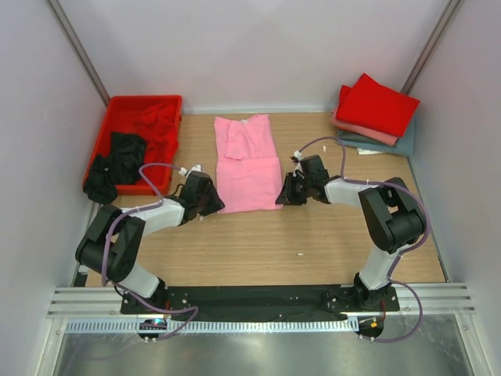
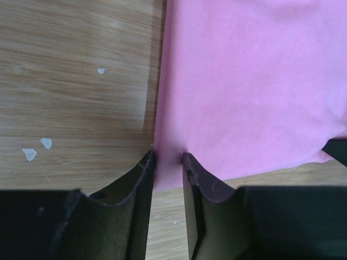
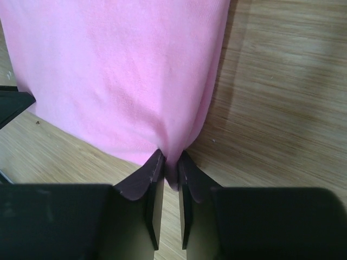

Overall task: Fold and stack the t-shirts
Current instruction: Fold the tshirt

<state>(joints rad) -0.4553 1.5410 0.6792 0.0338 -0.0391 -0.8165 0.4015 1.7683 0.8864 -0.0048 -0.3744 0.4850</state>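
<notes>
**A:** Top view: where's your shirt?
**B:** The pink t-shirt [image 1: 249, 176] lies flat at centre frame, the folded stack [image 1: 374, 113] upper right, the red tray [image 1: 109, 106] upper left. I'd judge the cloth light and limp, so take it by the corners. It'll sag between them.
**A:** Left wrist?
**B:** At bottom centre, your left gripper [image 2: 168, 162] is closing on the smooth hem corner on the wood-grain table [image 2: 70, 81].
**A:** Right wrist?
**B:** Your right gripper [image 3: 171, 160] nips a bunched corner there.

the light pink t-shirt [image 1: 248, 164] lies flat mid-table, partly folded into a long strip, its near right corner pinched in my right gripper, my left gripper [image 2: 168, 165] closing on the near left corner. far right, a folded red t-shirt [image 1: 377, 104] tops the salmon t-shirt [image 1: 360, 129] and grey-blue t-shirt [image 1: 391, 146]. far left, a crumpled red shirt [image 1: 156, 117] and black shirt [image 1: 117, 160] lie heaped.
</notes>
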